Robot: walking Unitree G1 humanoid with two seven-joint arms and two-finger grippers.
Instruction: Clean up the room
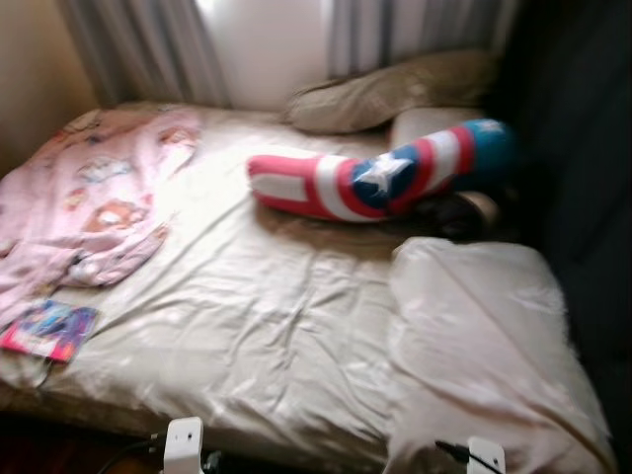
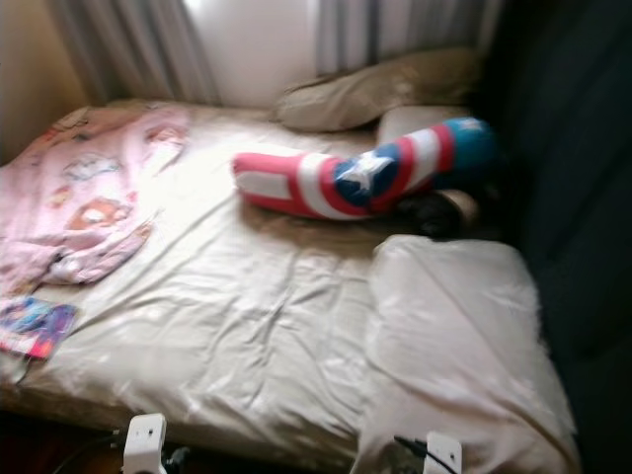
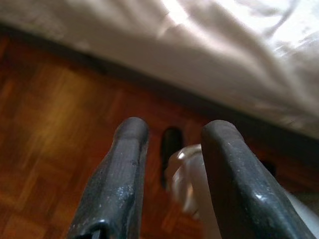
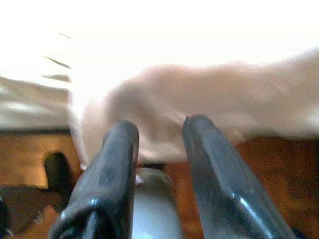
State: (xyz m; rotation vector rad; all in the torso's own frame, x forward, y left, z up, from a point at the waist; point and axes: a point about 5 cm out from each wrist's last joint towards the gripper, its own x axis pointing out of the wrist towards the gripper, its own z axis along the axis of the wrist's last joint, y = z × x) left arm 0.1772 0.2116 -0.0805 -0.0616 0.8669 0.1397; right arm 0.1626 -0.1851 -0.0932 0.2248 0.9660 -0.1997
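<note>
Grey curtains (image 1: 148,49) hang behind a bed (image 1: 276,326) covered with a creased, pale beige sheet, and a dark wall or cupboard closes off the robot's right side. A long bolster (image 1: 380,178) in red, white and blue stripes with a white star lies across the upper middle of the mattress, bent slightly, its blue end near a tan pillow (image 1: 395,89) at the head. A pink printed blanket (image 1: 89,197) is spread flat over the upper left part of the sheet, and just below it, near the left edge, lies a small colourful book or packet (image 1: 47,329); the picture is too blurred to say which. A bulky white pillow (image 1: 484,336) sits on the near right corner, overhanging the edge.

Below the mattress is reddish-brown parquet floor (image 3: 60,124). The left gripper (image 3: 172,144) hangs low beside the bed, pointing at the floor, its fingers apart and holding nothing. The right gripper (image 4: 159,137) points at the overhanging white pillow, fingers likewise spread and empty.
</note>
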